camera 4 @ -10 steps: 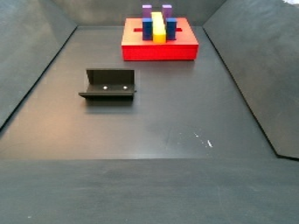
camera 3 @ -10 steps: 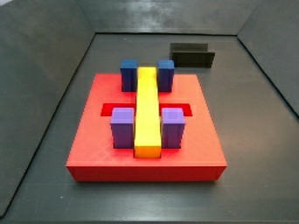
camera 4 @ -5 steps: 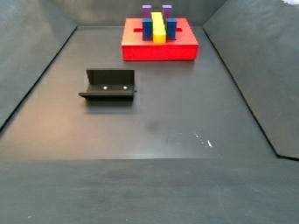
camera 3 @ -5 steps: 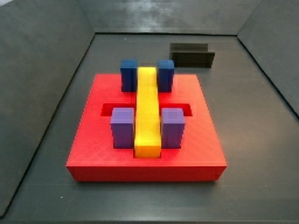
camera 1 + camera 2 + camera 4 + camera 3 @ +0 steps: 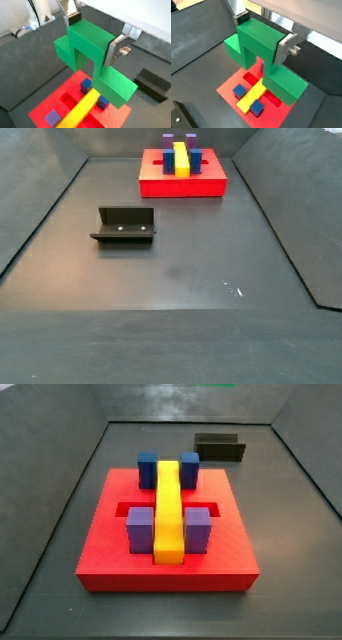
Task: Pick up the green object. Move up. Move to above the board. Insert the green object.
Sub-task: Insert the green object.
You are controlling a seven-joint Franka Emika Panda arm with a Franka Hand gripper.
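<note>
My gripper [image 5: 93, 35] is shut on the green object [image 5: 85, 46], its silver fingers clamping the raised middle cube from both sides, as both wrist views show [image 5: 264, 34]. The green object [image 5: 281, 82] hangs high above the board [image 5: 227, 88], a flat red rectangular block with a long yellow bar [image 5: 254, 95] and blue and purple cubes. The board [image 5: 57, 102] lies directly below the piece. In both side views the board [image 5: 167, 572] [image 5: 183, 186] stands alone; the gripper is above the picture, with only a thin green sliver at one top edge.
The fixture [image 5: 124, 225] stands on the dark floor apart from the board; it also shows behind the board [image 5: 221, 447] and in both wrist views [image 5: 152, 82] [image 5: 181, 115]. Grey walls enclose the floor. Blue cubes [image 5: 147, 464] and purple cubes [image 5: 140, 529] flank the yellow bar [image 5: 168, 504].
The board and fixture have not moved. A thin green sliver now shows at the top edge of a side view.
</note>
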